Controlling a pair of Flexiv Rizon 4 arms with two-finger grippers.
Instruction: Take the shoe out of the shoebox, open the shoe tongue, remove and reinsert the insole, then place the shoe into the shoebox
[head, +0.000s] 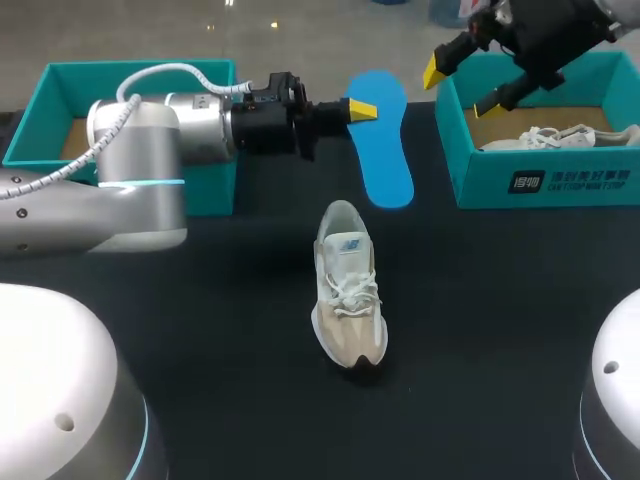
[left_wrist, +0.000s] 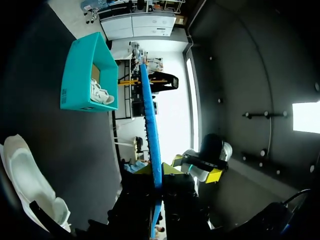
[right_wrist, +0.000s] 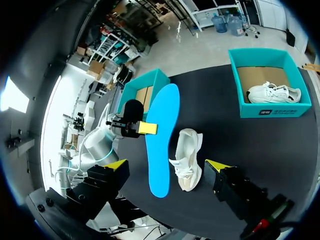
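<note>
The left hand (head: 360, 108) pinches the blue insole (head: 386, 160) by one edge only, upper centre of the frame, so it may twist or slip before reaching the shoe (head: 348, 295) lying mid-frame on the worktop (head: 240, 330), while the right hand (head: 462, 86), fingers spread, hovers upper right.

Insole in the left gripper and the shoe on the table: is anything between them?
Nothing. In the head view only bare black table separates the blue insole, held by the left gripper, from the shoe.
</note>
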